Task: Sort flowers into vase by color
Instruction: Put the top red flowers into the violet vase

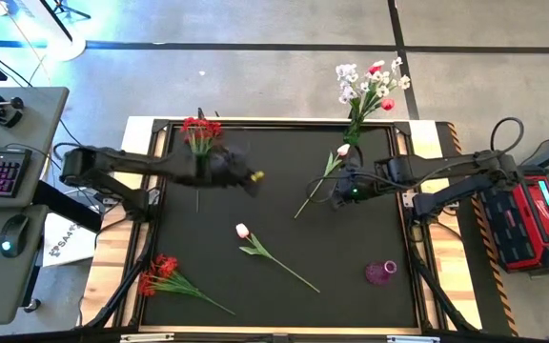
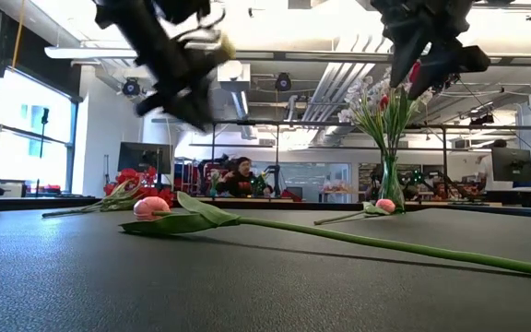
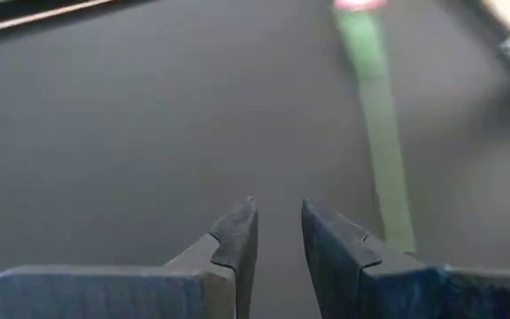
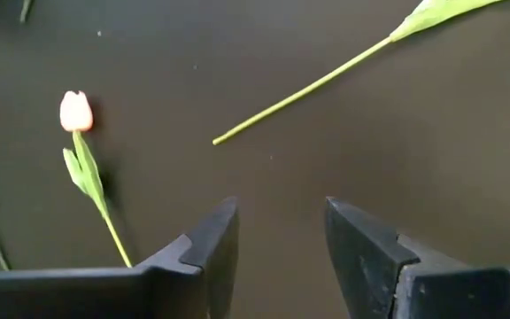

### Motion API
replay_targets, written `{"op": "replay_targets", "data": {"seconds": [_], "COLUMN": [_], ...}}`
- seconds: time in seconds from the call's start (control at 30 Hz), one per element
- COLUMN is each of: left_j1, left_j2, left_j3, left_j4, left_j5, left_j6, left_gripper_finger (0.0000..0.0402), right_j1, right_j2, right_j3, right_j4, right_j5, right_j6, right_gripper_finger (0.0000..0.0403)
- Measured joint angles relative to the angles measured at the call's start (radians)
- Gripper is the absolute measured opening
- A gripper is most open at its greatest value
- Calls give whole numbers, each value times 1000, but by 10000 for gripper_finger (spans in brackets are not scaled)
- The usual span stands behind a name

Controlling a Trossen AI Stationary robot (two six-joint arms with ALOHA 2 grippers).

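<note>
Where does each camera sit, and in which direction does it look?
High view: above the table, looking down; both arms, pink tulip, vase.
Low view: at tabletop height, looking across; arms enter from above, same pink tulip, vase.
Left wrist view: behind the left gripper, facing the mat; a green stem.
Right wrist view: behind the right gripper; open, empty.
</note>
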Motion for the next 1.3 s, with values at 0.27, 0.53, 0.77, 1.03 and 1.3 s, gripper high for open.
{"op": "replay_targets", "data": {"seconds": [0.27, 0.53, 0.77, 1.03, 1.3], "left_j1": [320, 613, 674, 724, 686], "left_j2": [-11, 66, 70, 135, 136], "left_j3": [0, -1, -12, -162, -223], "left_j4": [-257, -249, -276, -211, -108], "left_j5": [1, 202, 136, 137, 159], "left_j6": [96, 198, 189, 162, 160], "left_gripper_finger": [111, 201, 249, 250, 184], "right_j1": [-50, -146, -184, -218, -214], "right_j2": [9, 19, 19, 19, 19], "right_j3": [0, 0, 0, 0, 0], "right_j4": [59, 141, 103, 11, 4], "right_j5": [10, -86, -102, -132, -176], "right_j6": [-1, -88, -109, -142, -162], "right_gripper_finger": [154, 154, 154, 154, 154]}}
